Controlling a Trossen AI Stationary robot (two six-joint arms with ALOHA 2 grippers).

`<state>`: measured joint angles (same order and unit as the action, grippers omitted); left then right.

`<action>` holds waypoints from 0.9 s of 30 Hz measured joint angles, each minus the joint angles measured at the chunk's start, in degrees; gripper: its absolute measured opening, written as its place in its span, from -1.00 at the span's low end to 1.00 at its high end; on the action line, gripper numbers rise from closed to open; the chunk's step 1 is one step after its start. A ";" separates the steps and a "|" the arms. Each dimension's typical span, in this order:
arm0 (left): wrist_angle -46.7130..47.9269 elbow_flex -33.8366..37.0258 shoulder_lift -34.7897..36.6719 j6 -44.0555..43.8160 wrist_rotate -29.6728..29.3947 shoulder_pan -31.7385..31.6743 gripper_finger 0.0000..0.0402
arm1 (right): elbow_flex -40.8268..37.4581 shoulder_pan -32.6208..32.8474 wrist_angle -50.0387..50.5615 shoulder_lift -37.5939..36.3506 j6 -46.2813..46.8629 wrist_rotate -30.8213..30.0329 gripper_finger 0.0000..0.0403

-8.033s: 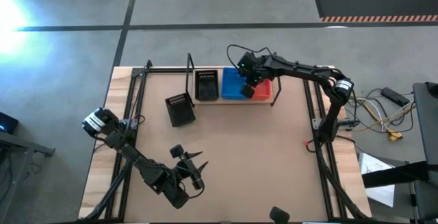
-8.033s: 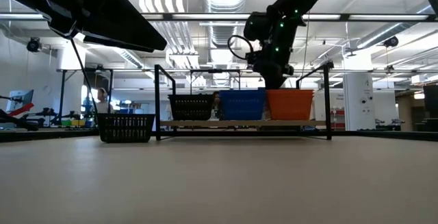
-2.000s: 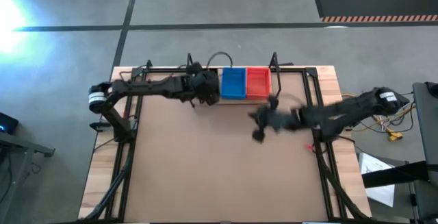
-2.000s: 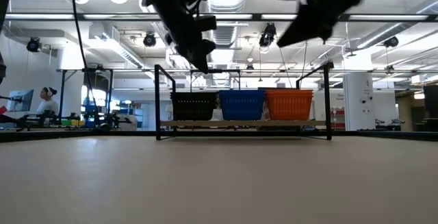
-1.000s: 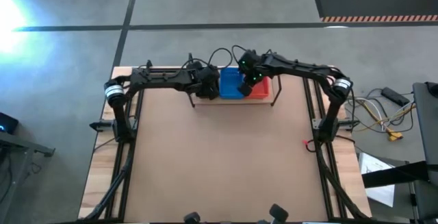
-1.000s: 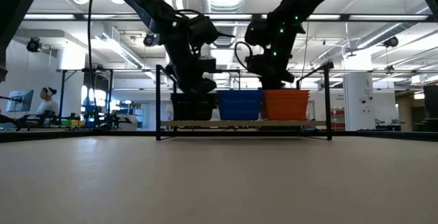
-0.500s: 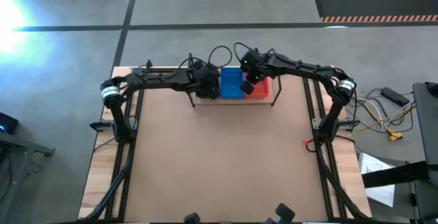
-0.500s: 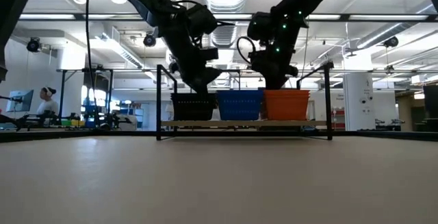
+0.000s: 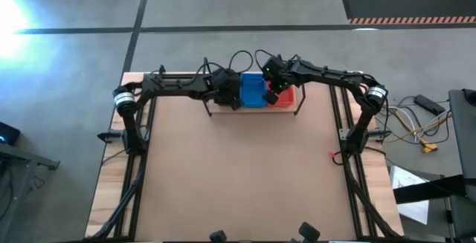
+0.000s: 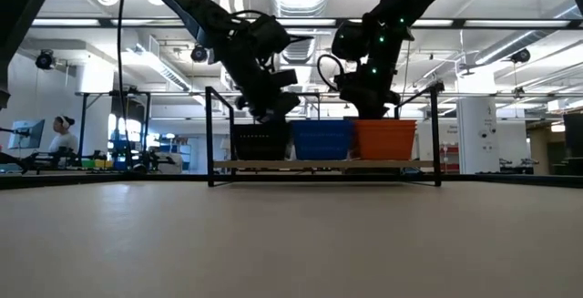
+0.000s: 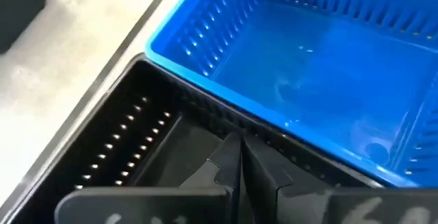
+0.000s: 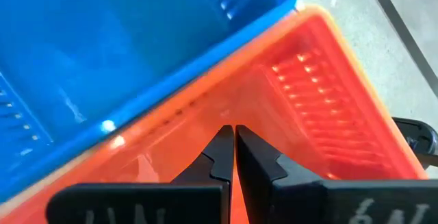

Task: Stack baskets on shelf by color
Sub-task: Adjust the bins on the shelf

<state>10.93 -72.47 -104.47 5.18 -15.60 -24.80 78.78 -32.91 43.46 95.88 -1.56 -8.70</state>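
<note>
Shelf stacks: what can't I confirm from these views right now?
- Black baskets: the high view has the left end effector covering them, so the stack count is hidden; the low view shows only their mesh side.
- Orange-red baskets: partly under the right end effector.
- Blue baskets: nesting depth unreadable from above.

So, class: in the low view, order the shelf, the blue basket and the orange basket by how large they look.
1. Shelf, clearly widest.
2. Blue basket and orange basket: they look alike, so no ranking.
</note>
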 joint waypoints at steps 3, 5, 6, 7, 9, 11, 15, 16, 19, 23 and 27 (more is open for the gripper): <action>-0.03 0.01 0.04 1.29 0.47 0.20 -1.00 | 0.00 0.02 -0.04 0.00 -0.14 0.15 -0.96; -0.08 0.01 0.30 1.43 0.52 0.37 -1.00 | 0.00 0.02 -0.12 -0.02 -0.70 0.14 -0.96; -0.05 0.01 0.62 1.38 0.49 0.39 -1.00 | 0.00 0.02 -0.18 -0.11 -0.79 0.12 -0.96; 0.07 0.01 1.01 1.32 0.32 0.44 -1.00 | -0.01 0.02 -0.22 -0.30 -0.79 0.11 -0.96; -0.01 -0.01 1.88 1.28 -0.70 0.76 -1.00 | -0.07 0.02 -0.11 -1.05 -0.76 -0.27 -0.96; 0.47 -0.01 3.10 1.28 -2.29 1.10 -1.00 | -0.07 0.02 0.21 -2.14 -0.73 -0.34 -0.96; 1.78 0.05 5.81 -0.86 -4.19 1.83 -1.00 | -0.95 0.02 1.31 -3.90 0.25 -0.29 -0.96; 2.43 0.07 6.02 -2.53 -4.16 1.93 -1.00 | -1.57 0.02 1.31 -4.16 0.36 -0.02 -0.96; 5.68 0.73 6.06 -6.68 -2.86 1.99 -1.00 | -3.57 0.02 1.23 -4.46 -0.21 1.85 -0.96; 5.74 1.58 5.11 -9.36 1.07 2.04 -1.00 | -5.22 0.16 0.41 -4.29 -0.25 6.00 -0.96; 6.01 1.73 3.64 -9.39 1.99 2.67 -1.00 | -5.68 0.35 -3.20 -4.28 -0.28 6.58 -0.96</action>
<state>16.94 -70.74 -100.83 -4.21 -13.61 -22.12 73.10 -32.56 40.27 91.59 -1.85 -2.11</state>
